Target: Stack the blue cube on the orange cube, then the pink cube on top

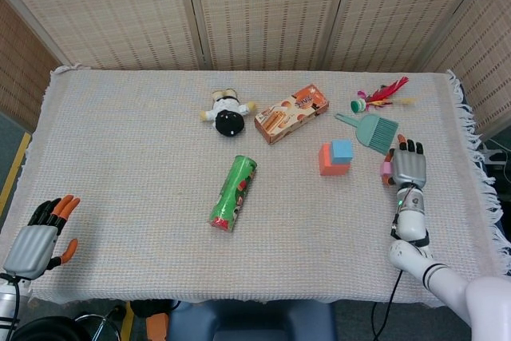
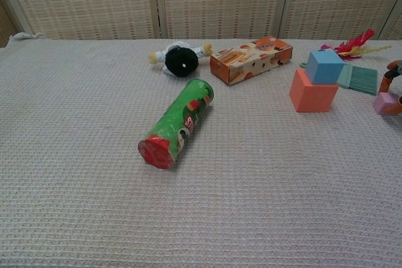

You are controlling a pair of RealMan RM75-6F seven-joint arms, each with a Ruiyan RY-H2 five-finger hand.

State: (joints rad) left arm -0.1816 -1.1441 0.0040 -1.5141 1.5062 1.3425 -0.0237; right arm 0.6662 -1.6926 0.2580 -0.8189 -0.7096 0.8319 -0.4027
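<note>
right hand (image 1: 408, 168) grasping pink cube (image 2: 384, 102) (fingertips curled round) | left hand (image 1: 36, 241) released

Both the left hand (image 1: 33, 243) and right hand (image 1: 408, 168) have grey backs and black and orange fingers.

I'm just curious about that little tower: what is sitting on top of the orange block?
The blue cube sits on the orange cube, shifted toward its back right corner. Nothing is on the blue cube. The orange face beneath it is covered.
</note>
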